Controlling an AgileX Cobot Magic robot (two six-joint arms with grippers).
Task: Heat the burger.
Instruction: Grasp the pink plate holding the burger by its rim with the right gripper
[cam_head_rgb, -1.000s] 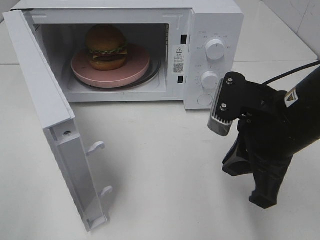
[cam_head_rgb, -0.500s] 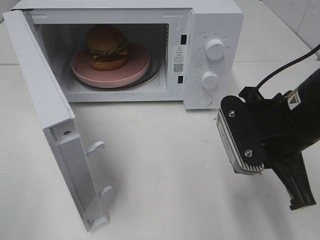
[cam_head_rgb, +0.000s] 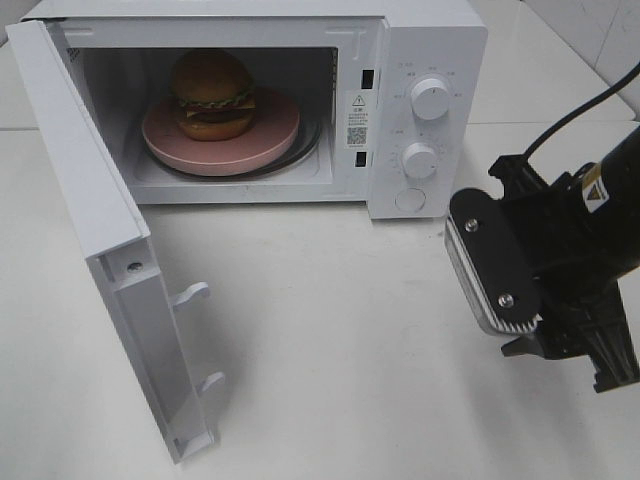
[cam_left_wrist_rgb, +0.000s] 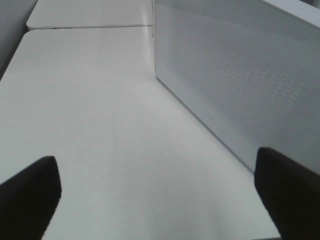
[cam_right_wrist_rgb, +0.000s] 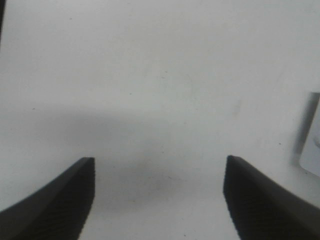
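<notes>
The burger (cam_head_rgb: 212, 95) sits on a round pink plate (cam_head_rgb: 272, 140) inside the white microwave (cam_head_rgb: 430, 40), whose door (cam_head_rgb: 90, 220) hangs wide open to the left. My right gripper (cam_head_rgb: 578, 355) hovers over the table in front of and to the right of the control panel, well away from the burger. In the right wrist view the right gripper (cam_right_wrist_rgb: 159, 200) is open, with only bare tabletop between its fingers. The left gripper (cam_left_wrist_rgb: 157, 200) is open and empty beside a perforated white panel (cam_left_wrist_rgb: 235, 85) of the microwave. It is out of the exterior high view.
Two round knobs (cam_head_rgb: 430, 98) (cam_head_rgb: 420, 160) and a round button (cam_head_rgb: 408, 200) sit on the microwave's right panel. The open door's latch hooks (cam_head_rgb: 192, 293) stick out over the white table (cam_head_rgb: 330, 340). A black cable (cam_head_rgb: 575, 105) trails behind the right arm.
The right arm has moved a little to the right, away from the control panel, and its gripper has gone from shut to open. The burger, plate and door have not moved.
</notes>
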